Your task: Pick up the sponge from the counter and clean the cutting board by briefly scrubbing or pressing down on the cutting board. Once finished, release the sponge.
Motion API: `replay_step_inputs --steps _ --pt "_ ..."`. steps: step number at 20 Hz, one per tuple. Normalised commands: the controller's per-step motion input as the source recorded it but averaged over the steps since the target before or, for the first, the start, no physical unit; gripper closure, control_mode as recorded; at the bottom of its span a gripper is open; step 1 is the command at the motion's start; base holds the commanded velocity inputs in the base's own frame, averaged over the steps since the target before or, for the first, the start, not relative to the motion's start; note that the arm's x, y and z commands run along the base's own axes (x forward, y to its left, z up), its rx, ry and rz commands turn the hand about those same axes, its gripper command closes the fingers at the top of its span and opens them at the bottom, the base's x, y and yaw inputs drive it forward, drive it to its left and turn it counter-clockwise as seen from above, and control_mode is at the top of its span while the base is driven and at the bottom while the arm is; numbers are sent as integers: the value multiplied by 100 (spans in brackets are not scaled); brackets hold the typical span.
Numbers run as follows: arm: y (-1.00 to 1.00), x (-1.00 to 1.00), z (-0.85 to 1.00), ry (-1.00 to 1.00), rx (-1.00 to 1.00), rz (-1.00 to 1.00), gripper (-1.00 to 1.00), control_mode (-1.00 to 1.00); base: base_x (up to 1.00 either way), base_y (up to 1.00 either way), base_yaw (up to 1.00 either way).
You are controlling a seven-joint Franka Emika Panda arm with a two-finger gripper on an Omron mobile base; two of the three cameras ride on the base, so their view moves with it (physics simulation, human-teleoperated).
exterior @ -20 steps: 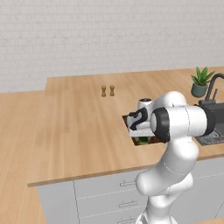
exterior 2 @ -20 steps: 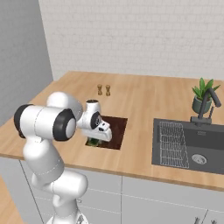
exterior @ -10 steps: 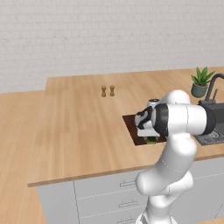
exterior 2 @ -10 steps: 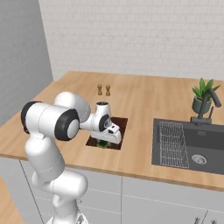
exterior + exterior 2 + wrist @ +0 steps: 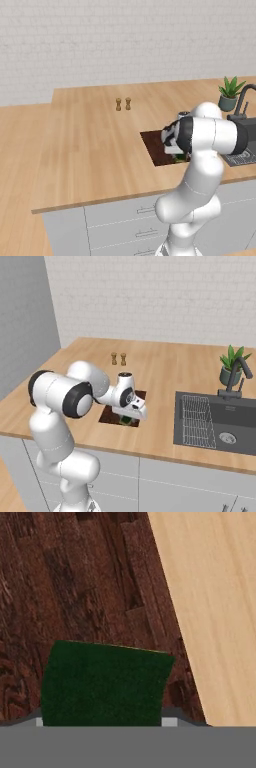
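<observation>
On the bench (image 5: 155, 363), the cutting board (image 5: 156, 148) lies left of the sink (image 5: 235, 421), the sponge (image 5: 102, 684) resting on it beneath the gripper (image 5: 131, 417), two shakers (image 5: 118, 359) behind, a potted plant (image 5: 231, 366) behind the sink.

No legible text or labels anywhere.

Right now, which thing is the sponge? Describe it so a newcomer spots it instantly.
Find the long wood counter and the black sink set into it. Beside the sink lies a dark reddish-brown board, with the gripper low over its near end. The sponge is the small dark green block on that board under the gripper, the only green thing there and far smaller than the board.
</observation>
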Motion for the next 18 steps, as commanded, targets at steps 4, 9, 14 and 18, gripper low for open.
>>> replay_step_inputs --steps 4,9,14,18 --pt "-38 2 -37 -1 -3 0 100 -100 0 0 0" --pt "-23 3 -50 -1 -6 0 100 -100 0 0 0" --pt "-42 0 -3 -3 0 1 100 -100 0 0 0" --pt "-22 0 -46 0 -5 6 100 -100 0 0 0"
